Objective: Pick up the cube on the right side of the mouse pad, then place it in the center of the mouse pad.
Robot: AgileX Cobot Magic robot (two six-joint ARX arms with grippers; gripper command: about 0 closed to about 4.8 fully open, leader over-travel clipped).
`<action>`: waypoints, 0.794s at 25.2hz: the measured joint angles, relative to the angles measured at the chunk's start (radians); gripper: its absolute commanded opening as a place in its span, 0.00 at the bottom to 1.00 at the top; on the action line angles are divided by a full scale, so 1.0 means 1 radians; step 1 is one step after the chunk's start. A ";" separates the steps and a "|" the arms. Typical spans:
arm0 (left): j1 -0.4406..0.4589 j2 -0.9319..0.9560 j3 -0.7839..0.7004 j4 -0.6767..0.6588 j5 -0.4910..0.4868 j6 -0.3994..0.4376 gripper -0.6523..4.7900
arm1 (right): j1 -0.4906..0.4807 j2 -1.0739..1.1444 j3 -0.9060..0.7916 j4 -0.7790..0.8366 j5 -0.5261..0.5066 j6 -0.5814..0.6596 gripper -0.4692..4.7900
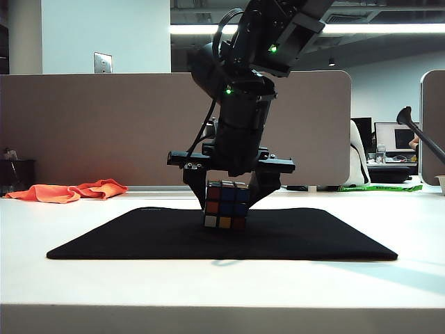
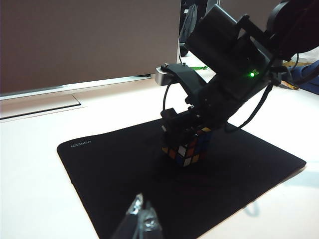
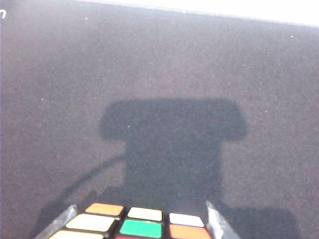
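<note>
The small black-framed puzzle cube with blue, red, orange, yellow and white stickers [image 1: 226, 205] sits on the large flat matte black fabric mouse pad [image 1: 125, 236], near its middle, on the pale worktop [image 1: 222, 292]. The right end effector [image 1: 229, 198] stands over it, its two fingers flanking the cube on opposite faces; whether the pads press the plastic or stand just clear of it cannot be told, though the right wrist view shows a finger tip at each side of the cube's top face [image 3: 142, 221]. The left end effector [image 2: 142, 221] is held level, well above the worktop, well apart from the cube, fingertips close together and holding nothing. The cube is likely light, rigid and smooth-sided, so a hold across two flat opposite faces suits it best; a grip on corners or across a layer could let it twist or slip.
</note>
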 measured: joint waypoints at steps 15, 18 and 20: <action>0.000 0.000 0.000 0.000 -0.019 0.000 0.11 | -0.008 -0.216 0.002 0.089 0.012 -0.096 0.17; 0.000 0.000 0.000 0.000 -0.027 0.000 0.11 | -0.020 -0.266 0.002 0.106 0.013 -0.107 0.08; 0.000 0.000 0.000 0.000 -0.039 -0.002 0.11 | -0.039 -0.294 0.002 0.105 0.011 -0.188 0.08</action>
